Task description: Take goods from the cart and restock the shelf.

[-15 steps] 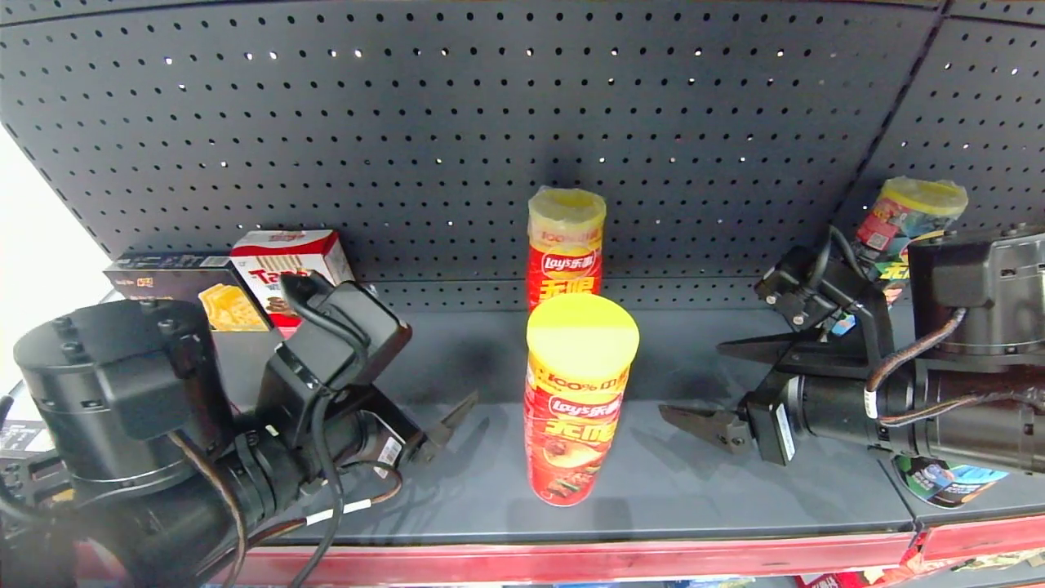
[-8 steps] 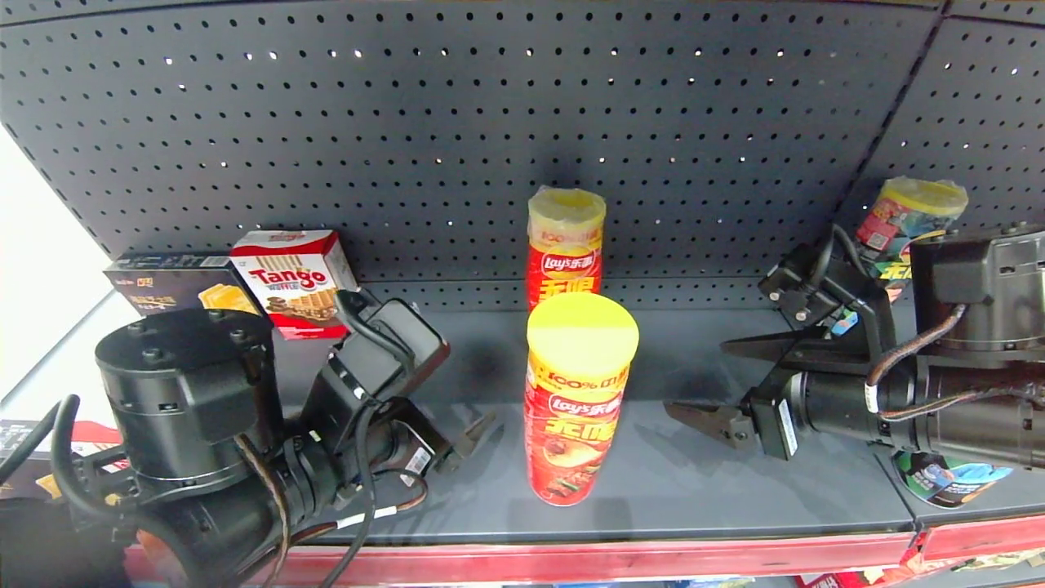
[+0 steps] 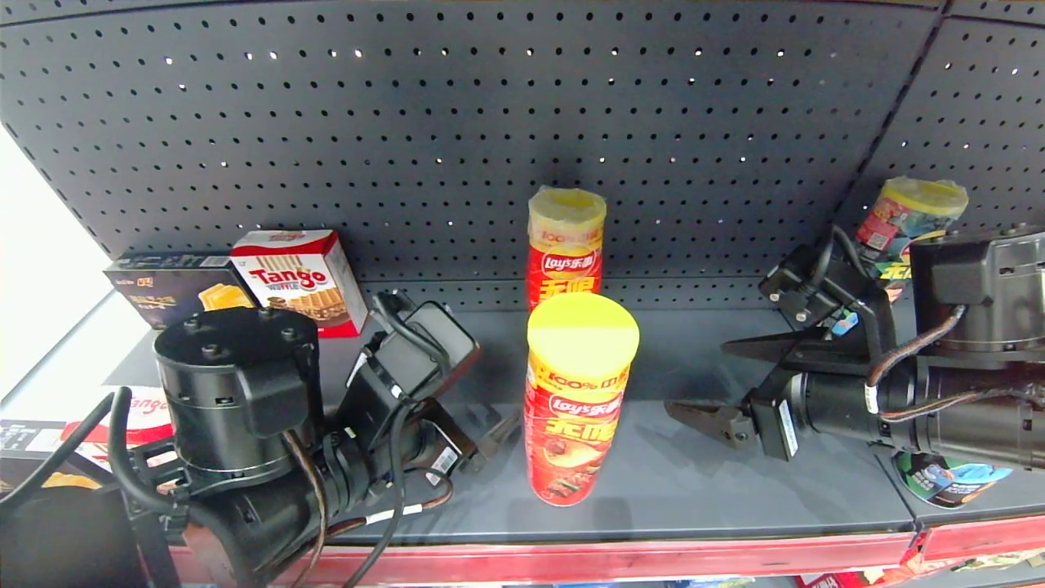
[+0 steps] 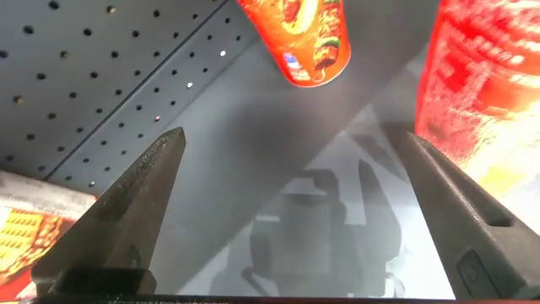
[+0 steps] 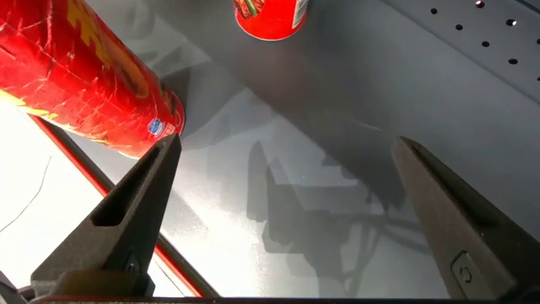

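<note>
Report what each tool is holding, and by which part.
Nothing is held. The left tool and the right tool are both open and empty, one on each side of the front chip can.

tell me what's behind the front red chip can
A second red cylindrical chip can with a yellow lid stands upright by the dark grey pegboard wall; in the head view the front can covers its base.

Left arm (image 3: 237,392): matte black cylindrical joint housing, cap screws on its top face, black cables looped alongside. Right arm (image 3: 939,408): black housing, brown braided cable with white band. Left gripper (image 4: 288,139) and right gripper (image 5: 288,145): dark, tapered wedge fingers.
</note>
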